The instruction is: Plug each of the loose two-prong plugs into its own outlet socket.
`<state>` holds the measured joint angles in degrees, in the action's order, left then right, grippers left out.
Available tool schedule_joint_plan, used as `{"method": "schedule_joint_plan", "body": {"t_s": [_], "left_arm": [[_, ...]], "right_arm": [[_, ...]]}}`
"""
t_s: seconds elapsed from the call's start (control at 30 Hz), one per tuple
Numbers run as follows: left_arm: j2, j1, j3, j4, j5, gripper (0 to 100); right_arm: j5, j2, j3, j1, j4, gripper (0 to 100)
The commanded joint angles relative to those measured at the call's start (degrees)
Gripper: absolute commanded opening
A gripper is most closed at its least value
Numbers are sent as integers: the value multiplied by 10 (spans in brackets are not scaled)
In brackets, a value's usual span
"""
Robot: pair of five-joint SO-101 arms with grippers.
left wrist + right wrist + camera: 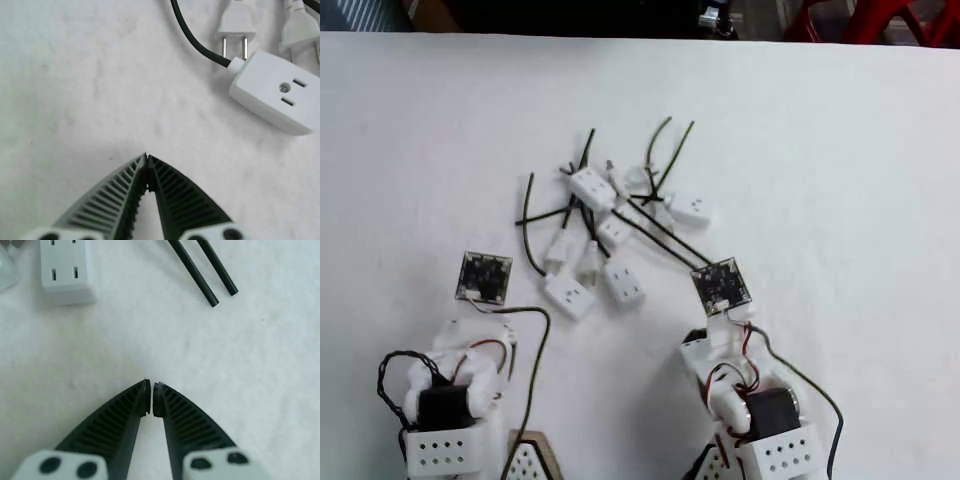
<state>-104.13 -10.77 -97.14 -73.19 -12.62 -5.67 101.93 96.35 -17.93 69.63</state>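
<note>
Outlet sockets [569, 295] and two-prong plugs [557, 252] lie jumbled mid-way across the bench [840, 150], cords [527, 225] crossing. Left pincer [146, 162] and right pincer [151, 390] sit nearer, either side.

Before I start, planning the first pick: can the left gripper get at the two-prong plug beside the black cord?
Probably yes. The left gripper is shut over bare table, with nothing between it and the plug. It must open first; the socket block at the prongs and the black cord crowd it.
</note>
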Motion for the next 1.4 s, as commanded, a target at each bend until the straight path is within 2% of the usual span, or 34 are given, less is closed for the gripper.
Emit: {"method": "schedule_joint_plan", "body": {"t_s": [0.0, 0.4, 0.6, 0.67, 0.77, 0.83, 0.93, 1.03, 1.13, 1.27, 1.37], "left_arm": [[-2, 6, 2, -3, -3, 24], [-2, 3, 18, 2, -4, 24], [-3, 2, 14, 61, -5, 24], [-3, 2, 14, 75, -5, 24], [-3, 2, 14, 81, -5, 24], [-3, 2, 14, 81, -5, 24], [-3, 2, 12, 78, -5, 24], [-3, 2, 2, 81, -5, 24], [-3, 2, 2, 81, -5, 24], [-3, 2, 2, 79, -5, 24], [-3, 2, 2, 79, -5, 24]], "right_arm": [[-4, -2, 5, 1, 2, 19], [-4, -1, -12, 6, 8, 21], [-6, -1, -40, 93, -28, 21], [-52, -1, -40, 112, -58, 21], [-177, -1, -40, 143, -105, 21], [-234, -1, -42, 167, -140, 21], [-244, -7, -70, 181, -167, 21], [-244, -8, -134, 171, -128, 21], [-244, -29, -206, 131, -90, 21], [-241, -147, -292, 63, -80, 21], [-193, -271, -356, 28, -88, 24]]}}
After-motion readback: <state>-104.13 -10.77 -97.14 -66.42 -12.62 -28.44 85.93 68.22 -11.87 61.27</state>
